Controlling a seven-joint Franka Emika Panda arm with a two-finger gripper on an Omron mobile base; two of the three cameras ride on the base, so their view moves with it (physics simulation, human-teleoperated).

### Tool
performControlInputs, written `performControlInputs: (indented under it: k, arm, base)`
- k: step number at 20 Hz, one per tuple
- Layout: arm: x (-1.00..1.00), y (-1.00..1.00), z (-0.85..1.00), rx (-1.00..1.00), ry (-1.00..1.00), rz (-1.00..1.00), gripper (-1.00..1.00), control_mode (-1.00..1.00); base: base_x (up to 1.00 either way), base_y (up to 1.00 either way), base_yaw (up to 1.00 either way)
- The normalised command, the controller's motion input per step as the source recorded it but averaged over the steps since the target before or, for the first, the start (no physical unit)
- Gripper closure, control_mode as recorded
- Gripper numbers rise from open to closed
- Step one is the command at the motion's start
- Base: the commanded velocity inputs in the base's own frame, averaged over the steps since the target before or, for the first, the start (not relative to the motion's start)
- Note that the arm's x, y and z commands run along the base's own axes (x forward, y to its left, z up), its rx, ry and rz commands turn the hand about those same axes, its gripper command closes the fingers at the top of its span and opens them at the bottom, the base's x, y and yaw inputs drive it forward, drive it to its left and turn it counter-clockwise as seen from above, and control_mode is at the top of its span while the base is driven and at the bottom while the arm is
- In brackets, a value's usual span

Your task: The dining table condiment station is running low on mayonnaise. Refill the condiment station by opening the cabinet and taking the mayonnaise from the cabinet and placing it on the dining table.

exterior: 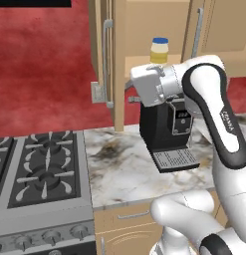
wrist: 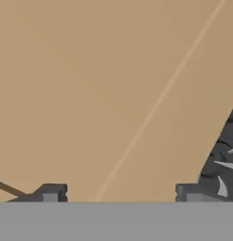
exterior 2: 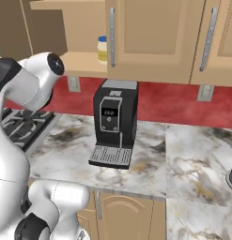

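Note:
The mayonnaise [exterior: 159,50] [exterior 2: 103,49], a pale-yellow jar with a blue lid, stands upright on the bottom board of the cabinet [exterior: 144,25] [exterior 2: 82,63]. The cabinet's left door [exterior: 107,55] is swung open and its right door [exterior 2: 150,37] is closed. My white wrist [exterior: 149,84] sits just below the jar, pointing left toward the open door. In the hand view my gripper [wrist: 120,193] is open, its two dark fingertips [wrist: 51,192] wide apart against a close tan wooden panel [wrist: 99,84], with nothing between them. The dining table is out of view.
A black coffee machine [exterior: 167,129] [exterior 2: 115,117] stands on the marble counter [exterior: 119,164] [exterior 2: 183,159] under the cabinet. The gas stove [exterior: 40,169] [exterior 2: 14,124] lies to the left. Another closed cabinet door [exterior 2: 220,37] is at the right, against a red wall.

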Motion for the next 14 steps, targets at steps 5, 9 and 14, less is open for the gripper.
performControlInputs:
  k: [5, 9, 14]
  arm:
    - [-0.10, -0.23, -0.07, -0.17, -0.06, 0.00, -1.00, -1.00]
    - [-0.47, -0.96, 0.00, -0.25, -0.34, -0.03, -1.00, -1.00]
    - [-0.38, -1.00, 0.00, -0.27, -0.36, -0.16, -1.00, -1.00]
  base:
    - [0.00, 0.00, 0.00]
    - [0.00, 0.00, 0.00]
    - [0.00, 0.00, 0.00]
